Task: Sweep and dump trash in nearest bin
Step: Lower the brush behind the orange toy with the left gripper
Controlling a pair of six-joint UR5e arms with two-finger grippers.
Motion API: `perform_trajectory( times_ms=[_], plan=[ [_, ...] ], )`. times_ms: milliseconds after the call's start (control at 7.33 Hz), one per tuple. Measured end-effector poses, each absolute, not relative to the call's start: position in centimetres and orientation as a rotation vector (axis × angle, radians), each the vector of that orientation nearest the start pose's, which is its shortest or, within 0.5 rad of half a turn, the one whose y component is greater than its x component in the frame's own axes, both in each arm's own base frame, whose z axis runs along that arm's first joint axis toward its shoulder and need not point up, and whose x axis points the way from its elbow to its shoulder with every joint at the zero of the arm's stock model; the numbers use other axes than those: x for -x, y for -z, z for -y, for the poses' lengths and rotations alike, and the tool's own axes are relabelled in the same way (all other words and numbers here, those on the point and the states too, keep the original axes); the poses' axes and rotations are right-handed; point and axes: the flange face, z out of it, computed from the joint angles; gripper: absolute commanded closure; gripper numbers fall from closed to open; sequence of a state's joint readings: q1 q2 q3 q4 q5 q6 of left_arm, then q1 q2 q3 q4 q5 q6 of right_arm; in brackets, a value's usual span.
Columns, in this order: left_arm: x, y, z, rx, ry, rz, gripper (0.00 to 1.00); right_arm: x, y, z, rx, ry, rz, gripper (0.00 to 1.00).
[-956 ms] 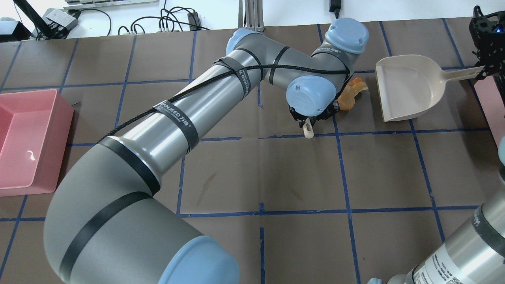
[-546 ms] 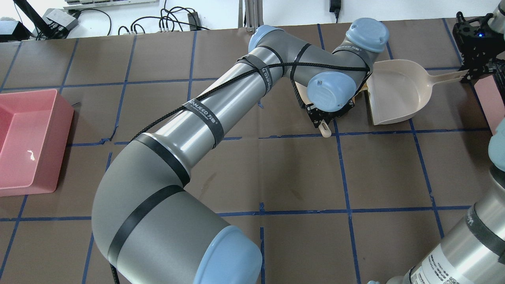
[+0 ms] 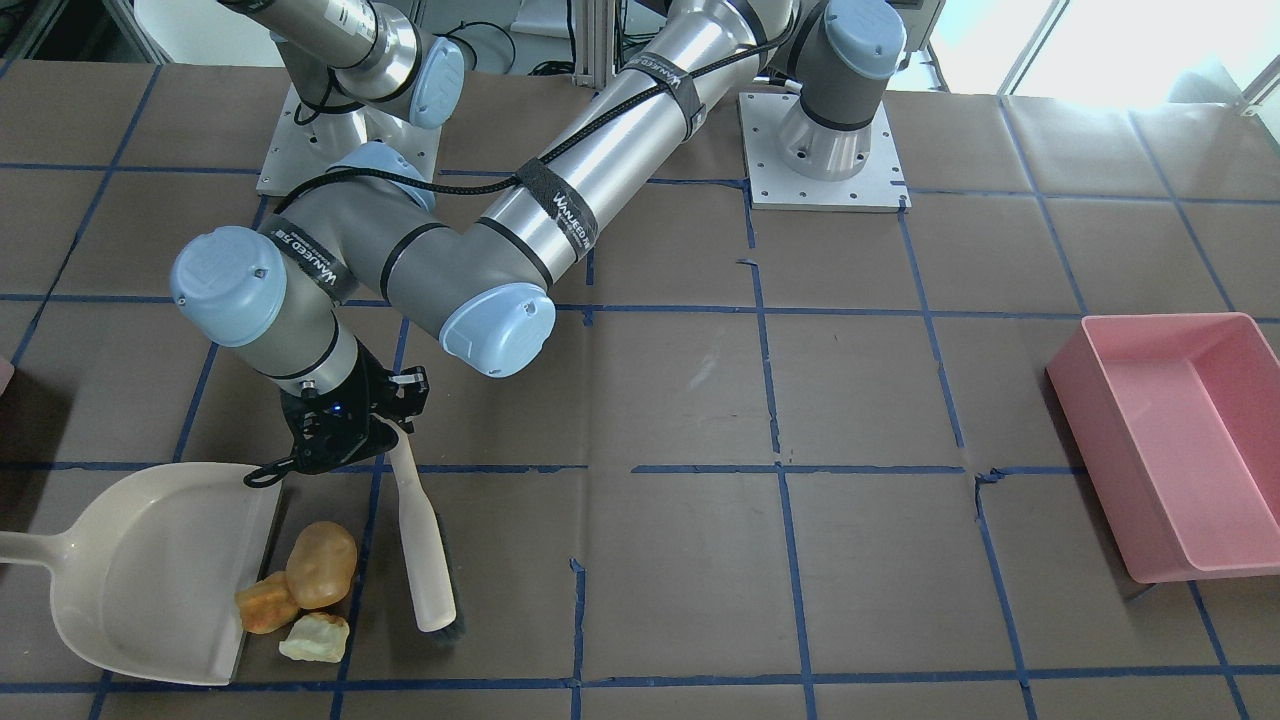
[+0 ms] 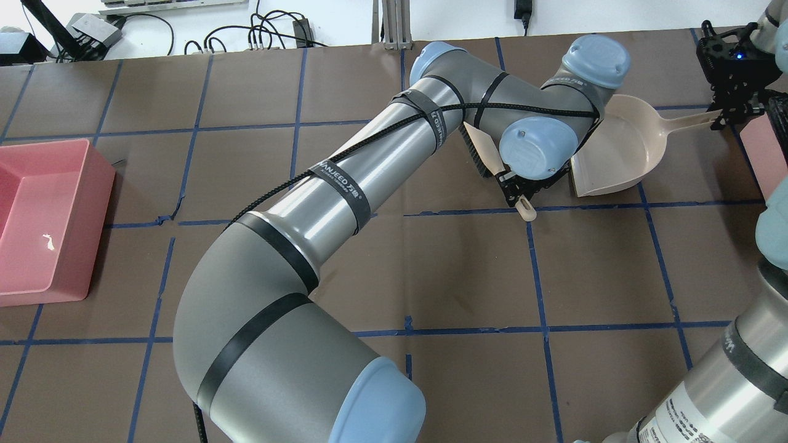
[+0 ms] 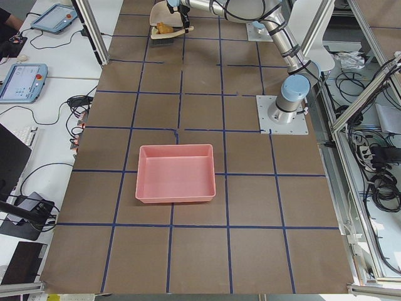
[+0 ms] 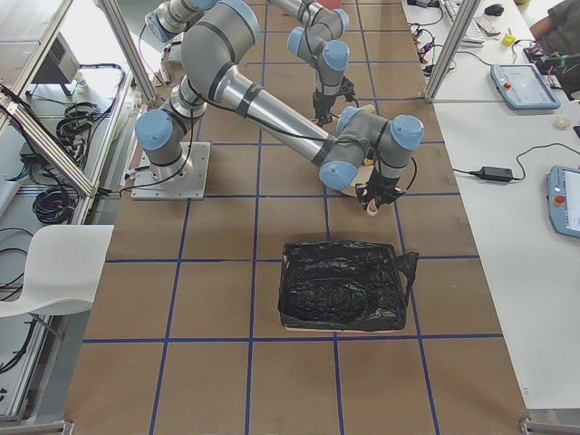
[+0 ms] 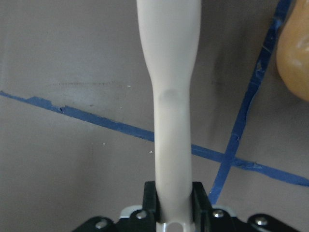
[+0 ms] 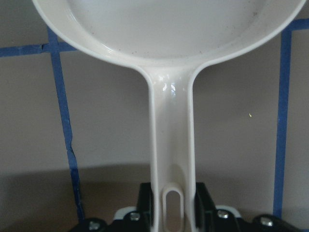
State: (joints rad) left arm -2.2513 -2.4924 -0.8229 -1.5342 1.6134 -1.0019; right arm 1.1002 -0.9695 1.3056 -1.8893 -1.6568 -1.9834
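My left gripper (image 3: pixel 385 425) is shut on the cream handle of a brush (image 3: pixel 420 540), whose dark bristles rest on the table. It also shows in the left wrist view (image 7: pixel 171 203). Three amber and pale trash lumps (image 3: pixel 321 564) lie between the brush and the mouth of the cream dustpan (image 3: pixel 130 570); one touches its lip. My right gripper (image 4: pixel 732 111) is shut on the dustpan's handle (image 8: pixel 172 145). The pale pink bin (image 4: pixel 766 154) shows only as a corner at the overhead view's right edge. The left wrist hides the trash in the overhead view.
A large pink rectangular tray (image 3: pixel 1160 440) sits far off on my left side. In the exterior right view a container lined with a black bag (image 6: pixel 343 288) stands just beyond the dustpan. Blue tape lines grid the brown table (image 3: pixel 760 560).
My left arm has swung right with the brush, bringing it toward the trash. The right gripper has drawn the dustpan left. The trash is now hidden under the left wrist.
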Motion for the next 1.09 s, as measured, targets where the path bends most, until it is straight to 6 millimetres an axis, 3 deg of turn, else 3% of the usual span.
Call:
perform_trajectory(
  times_ms=[410, 1092],
  plan=[
    [62.9, -22.1, 53.9, 0.465, -0.086, -2.993, 1.0, 20.9, -28.1, 68.8, 2.143, -0.147, -2.311, 1.0],
    [65.3, -21.4, 52.8, 0.33, -0.065, -3.031, 1.0, 20.8, -27.9, 68.8, 2.123, -0.148, -2.318, 1.0]
  ],
)
